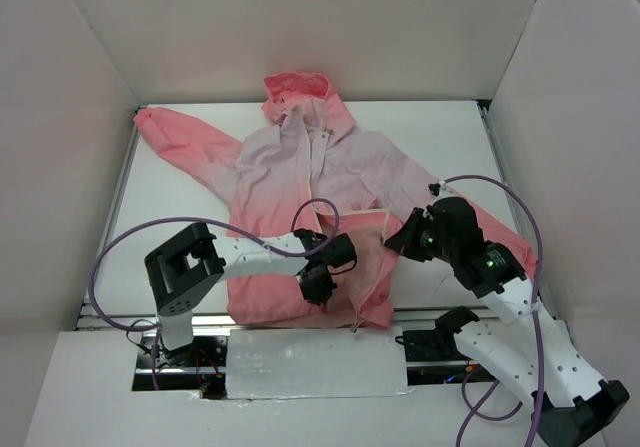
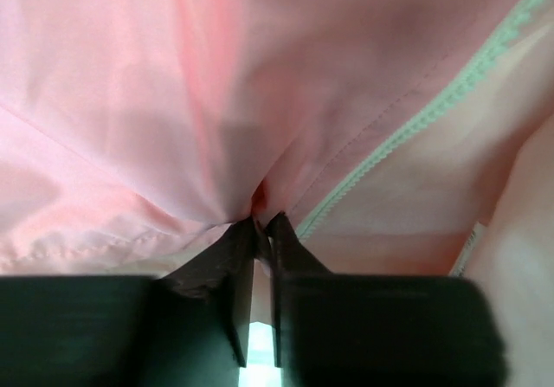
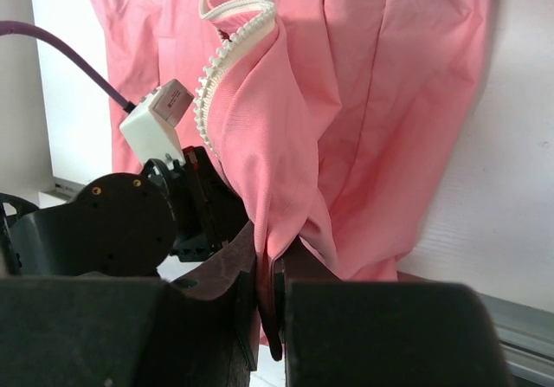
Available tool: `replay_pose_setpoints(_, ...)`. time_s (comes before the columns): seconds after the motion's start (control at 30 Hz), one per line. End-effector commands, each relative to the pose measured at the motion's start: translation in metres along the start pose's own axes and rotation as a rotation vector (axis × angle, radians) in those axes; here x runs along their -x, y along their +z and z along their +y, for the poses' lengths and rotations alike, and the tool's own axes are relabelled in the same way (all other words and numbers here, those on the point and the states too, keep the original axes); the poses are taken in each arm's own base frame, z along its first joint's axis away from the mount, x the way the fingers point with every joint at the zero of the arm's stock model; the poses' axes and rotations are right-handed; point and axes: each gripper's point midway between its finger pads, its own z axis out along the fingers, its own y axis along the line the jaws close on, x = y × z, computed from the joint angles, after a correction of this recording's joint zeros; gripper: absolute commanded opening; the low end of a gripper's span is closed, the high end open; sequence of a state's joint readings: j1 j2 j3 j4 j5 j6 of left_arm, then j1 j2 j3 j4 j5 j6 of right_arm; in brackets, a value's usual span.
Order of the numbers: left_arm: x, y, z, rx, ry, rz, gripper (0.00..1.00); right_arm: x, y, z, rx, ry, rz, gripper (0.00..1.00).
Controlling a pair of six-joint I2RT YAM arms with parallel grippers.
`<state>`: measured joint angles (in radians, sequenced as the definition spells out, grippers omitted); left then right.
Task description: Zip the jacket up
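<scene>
**Open jacket flat on the table, both claws pinching its lower front**

A thin hooded long-sleeved jacket (image 1: 270, 182), coral pink at the hem and sleeves and fading to pale lilac-white across the chest, lies spread flat. Its white front zipper (image 1: 318, 157) stands unfastened, and the two front panels part towards the hem. The fabric is light and creases into soft folds wherever it is gripped.

It rests on a white table (image 1: 180, 207) enclosed by plain white walls (image 1: 300, 27) on the far side and both flanks.

The jacket's long axis runs from the near edge to the far wall. The hood (image 1: 297, 89) points away from the arms and the hem lies nearest their bases. One sleeve (image 1: 185, 137) stretches out to the far-left corner.

The left gripper (image 1: 318, 285) is pressed nearly together, pinching a gather of pink fabric just left of the zipper near the hem. The right gripper (image 1: 395, 239) clamps a fold of the other front panel, which the right wrist view shows lifted, with the zipper teeth (image 3: 216, 75) curling along its edge.
</scene>
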<state>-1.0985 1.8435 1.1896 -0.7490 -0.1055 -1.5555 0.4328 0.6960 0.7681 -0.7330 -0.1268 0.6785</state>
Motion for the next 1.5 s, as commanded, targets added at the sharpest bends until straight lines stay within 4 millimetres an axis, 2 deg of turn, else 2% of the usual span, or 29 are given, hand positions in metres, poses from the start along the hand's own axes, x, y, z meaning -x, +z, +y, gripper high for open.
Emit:
replay_pose_setpoints(0.0, 0.004, 0.022, 0.019, 0.036, 0.043, -0.044, 0.14, 0.009, -0.004, 0.009, 0.044, -0.013, -0.037, 0.0)
replay_pose_setpoints(0.1, 0.012, 0.005, 0.006, -0.049, 0.063, -0.084, 0.08, 0.003, 0.0, 0.008, 0.056, -0.026, -0.013, 0.0)
replay_pose_setpoints(0.2, 0.024, -0.024, -0.007, -0.141, 0.079, -0.143, 0.04, -0.007, 0.008, 0.003, 0.065, -0.041, 0.017, 0.0)
replay_pose_setpoints(0.27, 0.037, -0.05, -0.013, -0.215, 0.09, -0.214, 0.0, -0.015, 0.015, -0.002, 0.066, -0.04, 0.04, 0.0)
replay_pose_setpoints(0.37, 0.054, -0.086, -0.017, -0.313, 0.085, -0.294, 0.0, -0.028, 0.023, -0.003, 0.086, -0.021, 0.089, 0.0)
replay_pose_setpoints(0.4, 0.058, -0.093, -0.019, -0.348, 0.086, -0.311, 0.0, -0.037, 0.025, -0.001, 0.112, -0.002, 0.127, 0.0)
replay_pose_setpoints(0.43, 0.062, -0.111, -0.018, -0.406, 0.084, -0.338, 0.0, -0.037, 0.027, 0.006, 0.152, 0.002, 0.128, 0.0)
replay_pose_setpoints(0.47, 0.066, -0.118, -0.017, -0.437, 0.075, -0.35, 0.0, -0.038, 0.027, 0.012, 0.184, 0.025, 0.136, 0.0)
replay_pose_setpoints(0.5, 0.069, -0.118, -0.014, -0.463, 0.074, -0.361, 0.0, -0.044, 0.029, 0.013, 0.209, 0.039, 0.155, 0.0)
replay_pose_setpoints(0.53, 0.072, -0.133, -0.012, -0.523, 0.061, -0.381, 0.0, -0.044, 0.028, 0.024, 0.267, 0.045, 0.16, 0.0)
replay_pose_setpoints(0.57, 0.076, -0.139, -0.01, -0.553, 0.05, -0.393, 0.0, -0.045, 0.028, 0.027, 0.285, 0.059, 0.167, 0.0)
replay_pose_setpoints(0.6, 0.078, -0.144, -0.001, -0.581, 0.043, -0.404, 0.0, -0.047, 0.029, 0.028, 0.288, 0.089, 0.181, 0.0)
replay_pose_setpoints(0.67, 0.082, -0.152, 0.002, -0.628, 0.031, -0.425, 0.0, -0.045, 0.028, 0.036, 0.316, 0.098, 0.186, 0.0)
replay_pose_setpoints(0.8, 0.084, -0.167, 0.017, -0.702, 0.014, -0.459, 0.0, -0.044, 0.019, 0.068, 0.42, 0.129, 0.21, 0.0)
replay_pose_setpoints(0.9, 0.087, -0.175, 0.018, -0.77, -0.004, -0.487, 0.0, -0.052, 0.015, 0.097, 0.458, 0.113, 0.232, 0.0)
replay_pose_setpoints(0.93, 0.088, -0.185, 0.018, -0.815, -0.011, -0.503, 0.0, -0.054, 0.014, 0.107, 0.466, 0.132, 0.24, 0.0)
replay_pose_setpoints(0.97, 0.09, -0.195, 0.014, -0.869, -0.026, -0.516, 0.0, -0.065, 0.017, 0.114, 0.45, 0.124, 0.263, 0.0)
replay_pose_setpoints(1.0, 0.092, -0.198, 0.017, -0.894, -0.026, -0.54, 0.0, -0.066, 0.017, 0.121, 0.453, 0.129, 0.266, 0.0)
replay_pose_setpoints(1.1, 0.095, -0.21, 0.019, -0.961, -0.041, -0.577, 0.0, -0.076, 0.022, 0.128, 0.437, 0.191, 0.288, 0.0)
replay_pose_setpoints(1.13, 0.097, -0.21, 0.021, -0.961, -0.051, -0.585, 0.0, -0.072, 0.02, 0.137, 0.481, 0.202, 0.27, 0.0)
replay_pose_setpoints(1.17, 0.097, -0.206, 0.025, -0.956, -0.057, -0.587, 0.0, -0.074, 0.02, 0.138, 0.483, 0.241, 0.271, 0.0)
replay_pose_setpoints(1.23, 0.098, -0.213, 0.027, -0.997, -0.076, -0.597, 0.0, -0.072, 0.017, 0.146, 0.51, 0.256, 0.261, 0.0)
replay_pose_setpoints(1.27, 0.097, -0.206, 0.029, -0.997, -0.077, -0.594, 0.0, -0.071, 0.018, 0.147, 0.501, 0.269, 0.253, 0.0)
replay_pose_setpoints(1.3, 0.097, -0.21, 0.029, -1.025, -0.095, -0.591, 0.0, -0.069, 0.018, 0.151, 0.492, 0.273, 0.231, 0.0)
replay_pose_setpoints(1.47, 0.096, -0.206, 0.034, -1.047, -0.128, -0.578, 0.0, -0.072, 0.021, 0.157, 0.513, 0.298, 0.246, 0.0)
